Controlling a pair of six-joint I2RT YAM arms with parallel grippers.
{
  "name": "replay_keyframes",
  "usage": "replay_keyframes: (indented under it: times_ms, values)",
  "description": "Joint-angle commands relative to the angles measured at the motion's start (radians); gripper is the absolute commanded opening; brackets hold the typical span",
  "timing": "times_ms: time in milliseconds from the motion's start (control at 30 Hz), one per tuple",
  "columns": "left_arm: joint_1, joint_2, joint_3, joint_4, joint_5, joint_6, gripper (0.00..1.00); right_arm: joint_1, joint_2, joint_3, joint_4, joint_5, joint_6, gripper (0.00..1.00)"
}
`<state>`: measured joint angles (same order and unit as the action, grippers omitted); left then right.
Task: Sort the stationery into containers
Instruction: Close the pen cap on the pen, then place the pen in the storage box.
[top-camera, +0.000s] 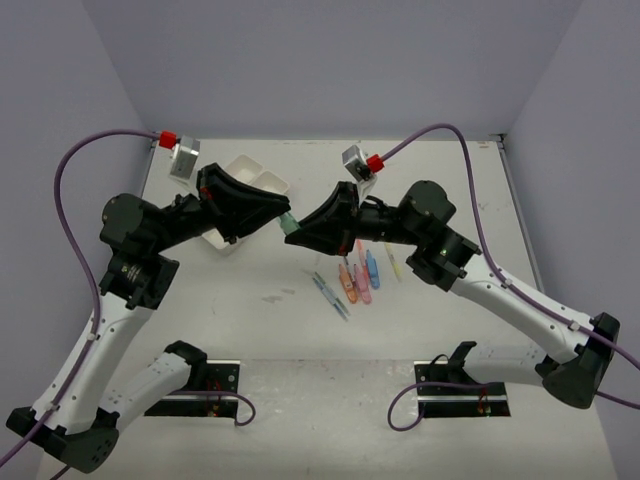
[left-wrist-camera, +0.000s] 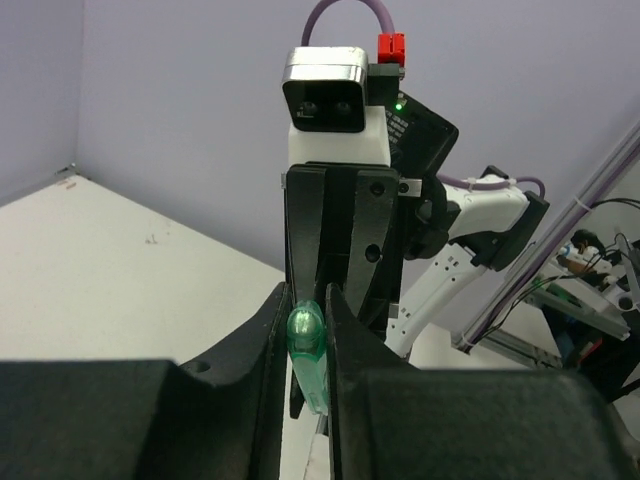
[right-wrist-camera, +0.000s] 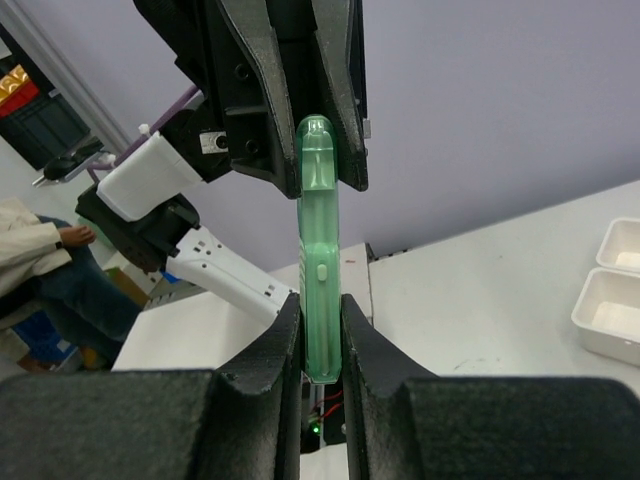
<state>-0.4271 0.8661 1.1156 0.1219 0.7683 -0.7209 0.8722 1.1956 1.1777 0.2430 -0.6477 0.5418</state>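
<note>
A translucent green marker (top-camera: 287, 226) hangs in the air between both arms. My left gripper (top-camera: 279, 221) is shut on one end of it, and my right gripper (top-camera: 297, 232) is shut on the other. In the left wrist view the green marker (left-wrist-camera: 309, 352) sits pinched between the fingers of my left gripper (left-wrist-camera: 308, 335). In the right wrist view the green marker (right-wrist-camera: 320, 260) stands upright in my right gripper (right-wrist-camera: 321, 335), its top between the left arm's fingers (right-wrist-camera: 345, 120). Two white containers (top-camera: 262, 181) lie side by side behind the left gripper.
Orange, pink, blue and yellow markers (top-camera: 361, 279) lie on the table under the right arm, with thin blue-grey pens (top-camera: 331, 295) to their left. In the right wrist view the containers (right-wrist-camera: 610, 300) show at the right edge. Purple cables arc over both arms.
</note>
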Motion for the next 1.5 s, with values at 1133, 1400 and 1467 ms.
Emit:
replay_keyframes:
  times_ms: [1133, 1400, 1467]
  values:
    - [-0.009, 0.395, 0.343, -0.6, -0.95, 0.534, 0.0, -0.24, -0.263, -0.226, -0.388, 0.464, -0.108, 0.99]
    - [0.165, 0.705, 0.408, -0.305, -1.039, 1.034, 0.0, -0.24, -0.437, -0.289, -0.477, 0.476, -0.18, 0.99]
    - [0.214, 0.76, 0.391, -0.211, -1.005, 1.094, 0.0, -0.24, -0.47, -0.306, -0.487, 0.438, -0.183, 0.99]
